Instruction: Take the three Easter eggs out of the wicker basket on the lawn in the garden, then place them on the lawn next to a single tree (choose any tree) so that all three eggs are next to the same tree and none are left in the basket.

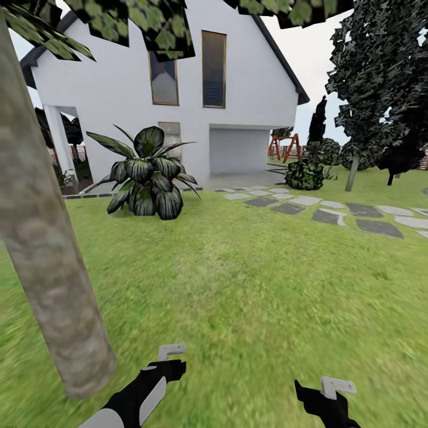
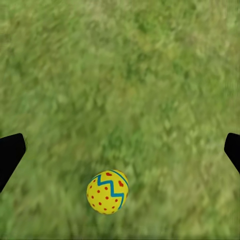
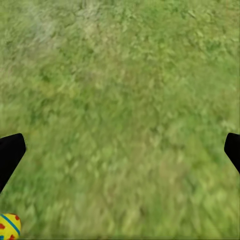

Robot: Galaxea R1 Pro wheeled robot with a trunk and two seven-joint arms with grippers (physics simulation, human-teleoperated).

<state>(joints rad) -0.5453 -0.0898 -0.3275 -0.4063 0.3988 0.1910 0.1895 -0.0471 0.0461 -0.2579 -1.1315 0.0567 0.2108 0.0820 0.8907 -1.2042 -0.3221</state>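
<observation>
We see two arms near the tree trunk — the left arm glossy black with white panels, the right arm black. Each ends in a pale grey hooked bracket. In both wrist views, the fingertips are plain matte black wedges — no markings.

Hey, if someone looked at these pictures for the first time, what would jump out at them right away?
Probably the thick grey-brown tree trunk slanting up the left of the head view, close to the robot, with the white house behind the lawn. Next, a yellow Easter egg with blue zigzags and red dots lying on the grass in the left wrist view, between the open left gripper fingers but not held. The right gripper is open too.
</observation>
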